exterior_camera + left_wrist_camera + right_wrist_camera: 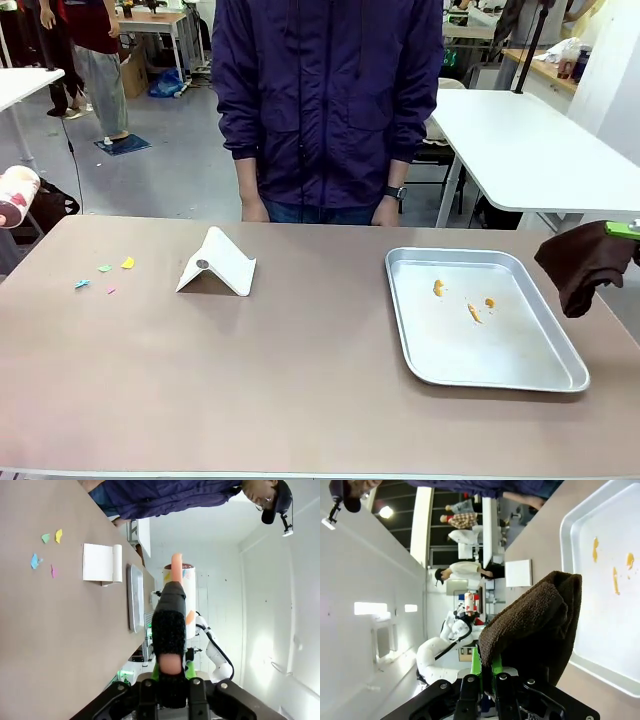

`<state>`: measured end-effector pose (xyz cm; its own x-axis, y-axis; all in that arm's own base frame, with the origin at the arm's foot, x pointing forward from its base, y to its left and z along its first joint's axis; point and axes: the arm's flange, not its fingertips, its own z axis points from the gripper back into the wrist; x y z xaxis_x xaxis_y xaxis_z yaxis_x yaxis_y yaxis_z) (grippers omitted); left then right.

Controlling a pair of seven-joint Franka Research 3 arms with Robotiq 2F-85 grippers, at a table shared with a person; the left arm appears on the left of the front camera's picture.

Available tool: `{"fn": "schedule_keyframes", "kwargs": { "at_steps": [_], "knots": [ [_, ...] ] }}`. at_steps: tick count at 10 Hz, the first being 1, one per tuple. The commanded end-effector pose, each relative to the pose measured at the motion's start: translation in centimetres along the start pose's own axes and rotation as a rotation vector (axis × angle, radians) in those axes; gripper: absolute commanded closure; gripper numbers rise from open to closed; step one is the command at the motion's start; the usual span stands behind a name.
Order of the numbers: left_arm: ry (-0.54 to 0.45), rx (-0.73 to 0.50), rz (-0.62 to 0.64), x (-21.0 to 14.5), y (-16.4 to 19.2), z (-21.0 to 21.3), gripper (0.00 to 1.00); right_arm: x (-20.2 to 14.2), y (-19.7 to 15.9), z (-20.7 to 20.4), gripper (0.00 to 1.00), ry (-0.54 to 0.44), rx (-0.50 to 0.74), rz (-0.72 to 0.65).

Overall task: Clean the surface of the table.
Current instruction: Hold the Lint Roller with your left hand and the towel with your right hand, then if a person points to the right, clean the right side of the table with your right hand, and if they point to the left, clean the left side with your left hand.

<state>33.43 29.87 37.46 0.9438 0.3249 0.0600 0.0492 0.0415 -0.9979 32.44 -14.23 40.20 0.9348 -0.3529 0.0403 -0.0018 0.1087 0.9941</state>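
The brownish-taupe table [300,380] carries a few small coloured paper scraps [105,270] near its left end. A lint roller [15,197] hangs off the table's far left, and my left gripper [171,672] is shut on its black handle [169,625]. The table [45,625] and the scraps [47,550] run along the left side of that wrist view. Above the table's right end, my right gripper [622,230] is shut on a dark brown cloth [585,262]. In the right wrist view the cloth [535,625] hangs from the gripper [487,672].
A shiny metal tray [520,365] with orange crumbs [470,300] lies on the right half. A white folded card [217,265] stands left of centre. A person in a dark jacket [325,100] stands at the far edge, hands at the rim.
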Motion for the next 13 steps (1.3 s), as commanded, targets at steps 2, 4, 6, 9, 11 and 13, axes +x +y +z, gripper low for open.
{"fn": "schedule_keyframes", "kwargs": {
  "at_steps": [2, 4, 6, 9, 11, 13],
  "knots": [
    [0.000, 0.000, 0.000, 0.0, 0.0, 0.0, 1.00, 0.0, 0.0, 0.0, 1.00, 0.000, 0.000, 0.000],
    [0.000, 0.000, 0.000, 0.0, 0.0, 0.0, 1.00, 0.0, 0.0, 0.0, 1.00, 0.000, 0.000, 0.000],
    [0.000, 0.000, 0.000, 0.0, 0.0, 0.0, 1.00, 0.0, 0.0, 0.0, 1.00, 0.000, 0.000, 0.000],
    [0.000, 0.000, 0.000, 0.0, 0.0, 0.0, 1.00, 0.0, 0.0, 0.0, 1.00, 0.000, 0.000, 0.000],
    [0.000, 0.000, 0.000, 0.0, 0.0, 0.0, 1.00, 0.0, 0.0, 0.0, 1.00, 0.000, 0.000, 0.000],
    [0.000, 0.000, 0.000, 0.0, 0.0, 0.0, 1.00, 0.0, 0.0, 0.0, 1.00, 0.000, 0.000, 0.000]
  ]
}}
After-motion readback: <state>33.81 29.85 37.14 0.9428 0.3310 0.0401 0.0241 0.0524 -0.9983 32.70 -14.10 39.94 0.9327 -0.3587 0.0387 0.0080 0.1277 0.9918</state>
